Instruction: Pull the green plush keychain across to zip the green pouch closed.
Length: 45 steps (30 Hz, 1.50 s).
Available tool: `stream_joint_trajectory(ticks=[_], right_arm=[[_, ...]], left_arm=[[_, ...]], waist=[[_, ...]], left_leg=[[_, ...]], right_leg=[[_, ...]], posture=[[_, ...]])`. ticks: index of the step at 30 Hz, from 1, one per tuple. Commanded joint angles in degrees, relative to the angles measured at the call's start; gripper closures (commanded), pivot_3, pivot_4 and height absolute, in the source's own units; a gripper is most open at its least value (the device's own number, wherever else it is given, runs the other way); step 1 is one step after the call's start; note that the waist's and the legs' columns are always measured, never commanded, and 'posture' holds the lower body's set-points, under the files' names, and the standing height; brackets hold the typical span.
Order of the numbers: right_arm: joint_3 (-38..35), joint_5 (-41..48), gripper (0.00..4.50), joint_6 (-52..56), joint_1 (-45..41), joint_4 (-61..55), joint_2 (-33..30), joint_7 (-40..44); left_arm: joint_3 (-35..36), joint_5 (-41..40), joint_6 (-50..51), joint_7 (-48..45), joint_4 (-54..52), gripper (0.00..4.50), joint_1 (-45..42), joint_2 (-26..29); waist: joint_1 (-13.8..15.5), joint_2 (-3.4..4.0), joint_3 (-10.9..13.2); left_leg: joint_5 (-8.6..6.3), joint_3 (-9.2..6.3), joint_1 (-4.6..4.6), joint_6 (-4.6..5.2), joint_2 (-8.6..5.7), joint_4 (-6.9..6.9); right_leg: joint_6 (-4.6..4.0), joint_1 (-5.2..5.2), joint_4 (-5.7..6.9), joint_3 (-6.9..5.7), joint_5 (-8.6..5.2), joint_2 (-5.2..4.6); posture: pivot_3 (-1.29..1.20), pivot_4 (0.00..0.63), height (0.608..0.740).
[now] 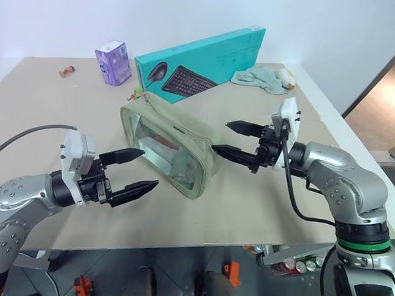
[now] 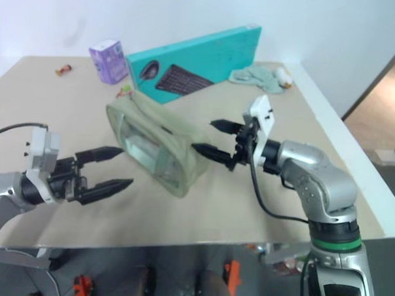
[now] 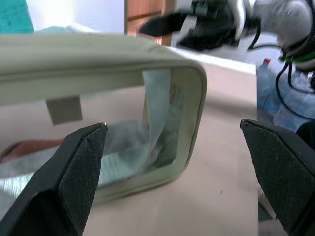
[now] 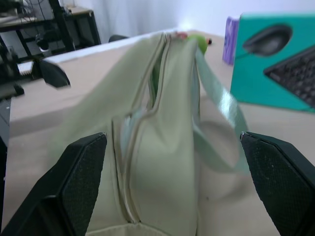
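Both arms: silver-grey rounded shells, black joints. Left gripper [image 1: 136, 171] and right gripper [image 1: 232, 138]: two black tapered fingers, textured inner pads [image 3: 86, 169]. White camera block [image 1: 77, 152] on left wrist, another on right [image 1: 287, 119]. Black cables trail from each wrist. Green ring [image 1: 358, 245] on right arm.

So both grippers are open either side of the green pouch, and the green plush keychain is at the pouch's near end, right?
Not the near end. In the left eye view the green plush keychain sits at the far end of the green pouch, beside the keyboard box. Both the left gripper and right gripper are open.
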Motion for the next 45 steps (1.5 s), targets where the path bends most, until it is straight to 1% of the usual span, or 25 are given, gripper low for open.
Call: stream_joint_trajectory(ticks=[1,8,11,13,15,16,18,20,21,22,30,32,34,36,39,41,45], right_arm=[[-0.45,-0.84,0.00,-1.64,-1.80,1.47,0.65,0.94],[0.44,-1.34,0.00,-0.94,-3.42,4.50,2.48,1.99],[1.01,-1.64,0.79,-0.68,-4.26,5.11,3.66,1.87],[1.47,-1.64,1.46,-0.41,-4.67,4.99,4.24,1.91],[1.84,-1.54,2.28,0.06,-4.96,4.83,4.64,1.98],[2.10,-1.60,2.54,0.24,-5.04,4.67,4.80,1.96],[2.46,-1.76,3.30,0.42,-5.08,4.37,4.88,2.08],[2.50,-1.74,3.89,0.71,-4.98,4.09,4.93,2.09],[2.47,-1.70,4.26,0.85,-4.91,3.95,4.95,2.09],[2.43,-1.69,4.45,0.91,-4.82,3.79,5.01,2.08],[2.45,-2.62,4.45,-0.67,-4.54,2.88,3.99,4.28],[1.57,-2.83,4.45,-1.72,-5.15,4.54,2.35,6.91],[1.60,-4.37,4.45,-4.81,-6.84,8.37,-0.07,11.40],[2.07,-6.43,4.45,-8.54,-9.59,13.88,-1.82,15.68],[3.67,-11.56,4.45,-17.85,-16.39,27.16,-3.50,23.10],[4.64,-14.62,4.45,-23.68,-21.25,36.40,-3.28,26.78],[6.10,-20.90,4.45,-35.54,-29.10,52.85,-1.55,30.77]], left_arm=[[1.37,-0.63,-0.39,0.92,-2.85,0.02,-0.45,0.53],[1.05,-0.03,-0.88,2.27,-4.92,0.02,1.09,-0.14],[1.27,-0.07,-0.80,2.69,-5.26,0.00,0.98,0.18],[1.44,0.02,-0.80,2.81,-5.37,0.00,1.10,0.35],[1.43,0.33,-0.88,2.82,-5.48,0.00,1.18,0.44],[1.36,0.29,-0.81,3.09,-5.51,0.00,0.98,0.33],[1.10,0.14,-0.64,3.62,-5.62,0.00,0.51,0.13],[0.79,0.07,-0.61,3.97,-5.81,0.00,0.33,-0.01],[0.72,0.02,-0.65,4.08,-5.88,0.00,0.37,-0.01],[0.62,0.09,-0.74,4.07,-5.88,0.00,0.46,-0.01],[0.27,0.36,-0.94,3.92,-5.29,0.00,0.48,-0.15],[-0.04,0.43,-0.93,3.99,-5.28,0.00,0.39,-0.29],[-0.28,0.46,-0.96,4.01,-5.12,0.00,0.17,-0.43],[-0.53,0.61,-1.01,3.99,-4.84,0.00,-0.15,-0.50],[-1.00,0.81,-1.01,4.07,-4.79,0.00,-0.51,-0.76],[-1.19,0.85,-0.95,4.29,-5.11,0.00,-0.46,-0.92],[-1.27,0.68,-0.75,5.01,-5.70,0.00,-0.29,-1.08]], waist=[[0.00,0.00,0.00],[-0.02,0.01,0.01],[-0.01,0.01,0.01],[-0.03,0.01,0.01],[-0.02,0.01,0.01],[-0.02,0.01,0.01],[-0.01,0.01,0.01],[-0.01,0.01,0.01],[-0.01,0.01,0.01],[-0.01,0.01,0.01],[-0.01,0.01,0.01],[-0.01,0.02,0.02],[0.02,0.02,0.02],[0.01,0.02,0.04],[-0.01,0.02,0.06],[-0.10,0.02,0.07],[-0.07,0.02,0.08]], left_leg=[[0.00,0.01,0.00,0.00,0.01,0.01],[0.00,0.03,0.01,0.00,0.04,0.00],[0.00,0.03,0.00,0.00,0.04,0.00],[0.00,0.03,0.01,0.00,0.04,0.01],[0.00,0.03,0.01,0.00,0.04,0.00],[0.00,0.04,0.01,0.00,0.04,0.00],[0.00,0.03,0.01,0.00,0.04,0.00],[0.00,0.03,0.01,0.00,0.03,0.00],[0.00,0.03,0.01,0.00,0.03,0.00],[0.00,0.03,0.00,0.00,0.03,0.00],[0.00,0.04,0.00,0.00,0.03,0.00],[0.00,0.04,0.00,0.00,0.03,0.00],[0.00,0.05,-0.02,0.00,0.01,0.00],[0.00,0.08,-0.02,0.00,-0.02,0.01],[0.00,0.14,-0.01,0.00,-0.03,0.07],[0.00,0.22,0.00,0.01,-0.02,0.08],[0.00,0.46,0.00,0.01,0.06,0.02]], right_leg=[[-0.01,0.00,0.00,-0.01,0.01,0.00],[-0.03,-0.01,0.01,0.07,0.02,0.05],[-0.03,-0.02,0.00,0.06,0.02,0.05],[-0.03,-0.02,0.01,0.07,0.02,0.05],[-0.03,-0.02,0.01,0.08,0.02,0.05],[-0.03,-0.02,0.01,0.08,0.02,0.04],[-0.03,-0.02,0.00,0.08,0.03,0.04],[-0.03,-0.02,0.00,0.07,0.03,0.03],[-0.03,-0.02,0.00,0.08,0.03,0.03],[-0.03,-0.02,0.00,0.08,0.03,0.03],[-0.03,-0.03,0.00,0.07,0.02,0.04],[-0.03,-0.03,0.00,0.06,0.02,0.03],[-0.02,-0.04,0.00,0.05,0.02,0.01],[0.02,-0.05,-0.01,0.03,0.04,0.01],[0.02,-0.07,-0.01,0.07,0.07,0.02],[-0.01,-0.07,-0.02,0.11,0.09,0.04],[-0.03,-0.15,-0.01,0.19,0.12,0.14]], posture=[[0.00,0.150,0.740],[0.00,0.150,0.740],[0.00,0.150,0.740],[0.00,0.150,0.740],[0.00,0.150,0.740],[0.00,0.150,0.740],[0.00,0.150,0.740],[0.00,0.150,0.740],[0.00,0.150,0.740],[0.00,0.150,0.740],[0.00,0.150,0.740],[0.00,0.150,0.740],[0.00,0.150,0.740],[0.00,0.150,0.740],[0.00,0.150,0.740],[0.00,0.150,0.740],[0.00,0.150,0.740]])
